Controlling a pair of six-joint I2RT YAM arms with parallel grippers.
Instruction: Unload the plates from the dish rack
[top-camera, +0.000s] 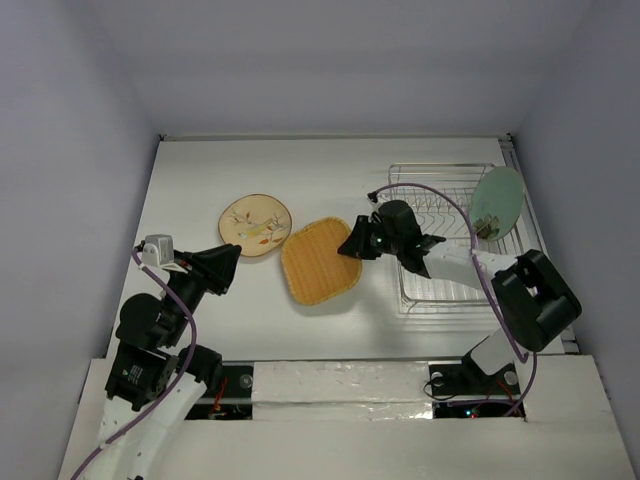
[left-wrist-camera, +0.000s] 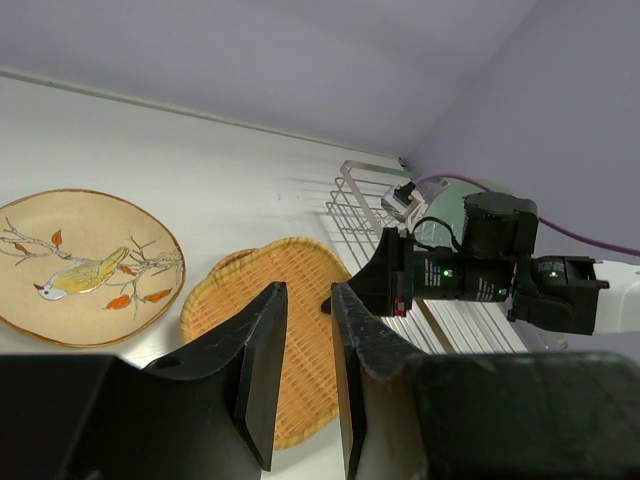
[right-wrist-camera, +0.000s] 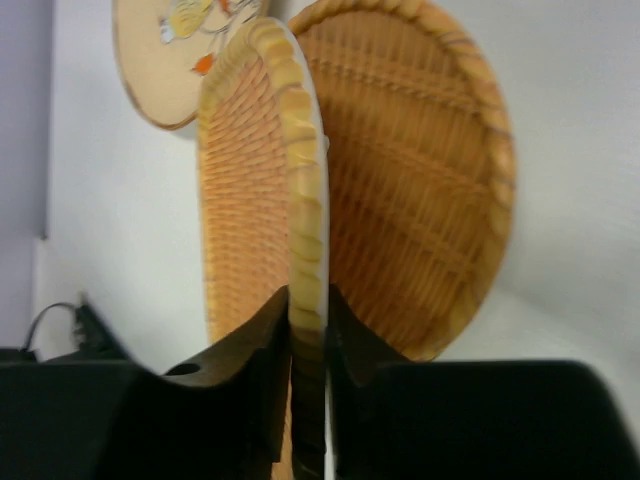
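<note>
My right gripper (right-wrist-camera: 308, 305) is clamped on the rim of a wicker plate (right-wrist-camera: 250, 180), held edge-on over a second wicker plate (right-wrist-camera: 420, 180). That one lies on the table (top-camera: 200, 180), left of the dish rack (top-camera: 430, 290). The cream plate (top-camera: 256, 225) lies just left of these. A pale green plate (top-camera: 497, 198) stands in the rack's far right corner. My left gripper (left-wrist-camera: 308, 300) holds nothing, its jaws parted by a narrow gap, near the cream plate.
</note>
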